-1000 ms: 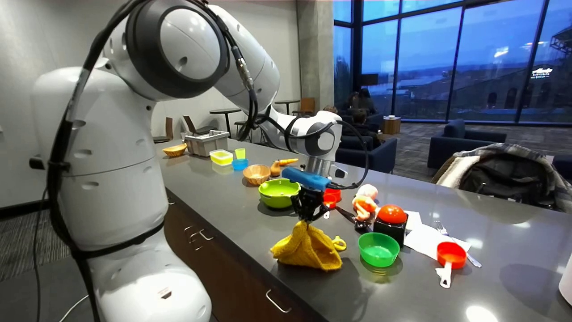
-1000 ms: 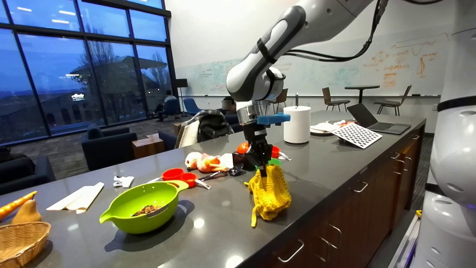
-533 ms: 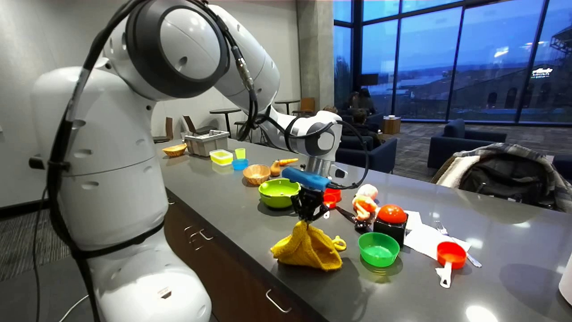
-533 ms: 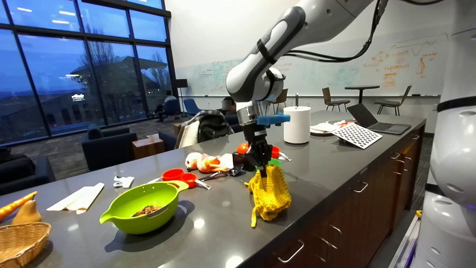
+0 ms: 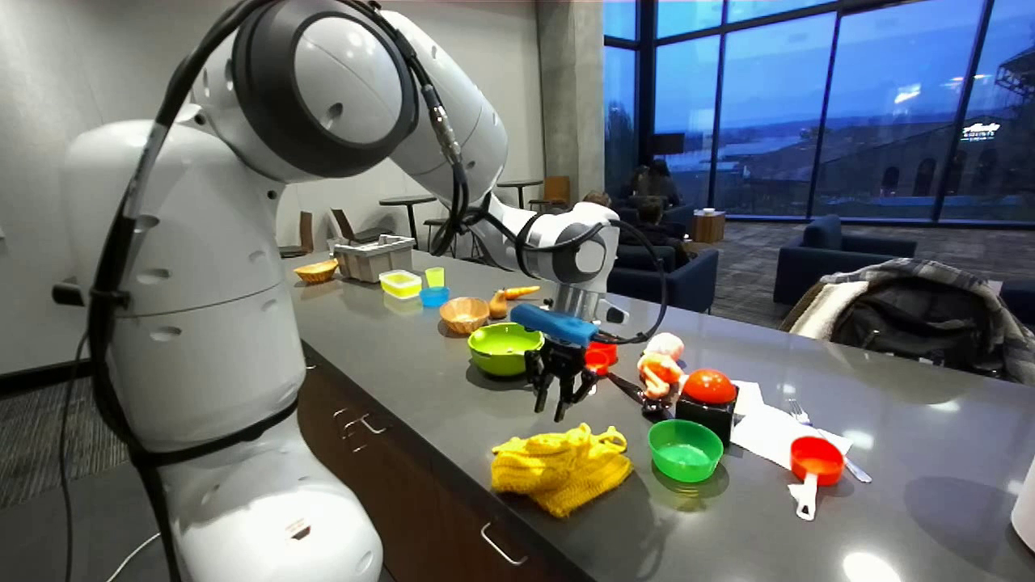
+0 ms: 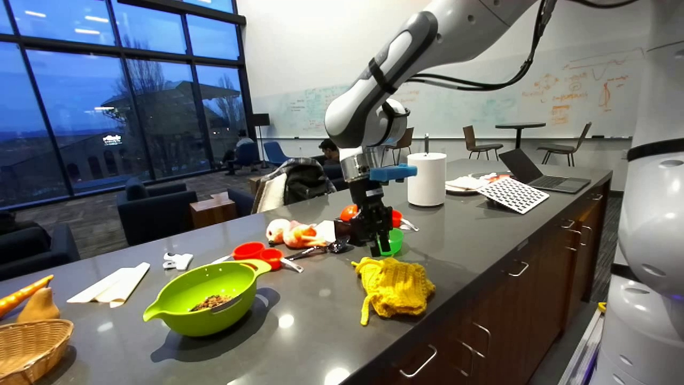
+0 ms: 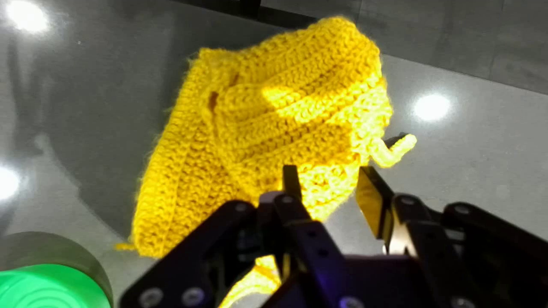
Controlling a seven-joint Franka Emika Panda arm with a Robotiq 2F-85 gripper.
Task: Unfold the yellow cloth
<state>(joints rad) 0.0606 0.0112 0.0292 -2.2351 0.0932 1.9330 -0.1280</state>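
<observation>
The gripper (image 7: pixel 329 184) hangs just above the yellow cloth (image 7: pixel 274 128), jaws parted with nothing between them. The cloth lies in a doubled-over heap on the tabletop (image 5: pixel 695 541), beside but not touching the green bowl (image 5: pixel 686 471). Its chunky knit should prove light, soft, grippy and hard to harm; the upper layer's edge, pinched alone, looks the likeliest hold. Half a second ago the gripper held its peak raised; now it has slumped.
</observation>
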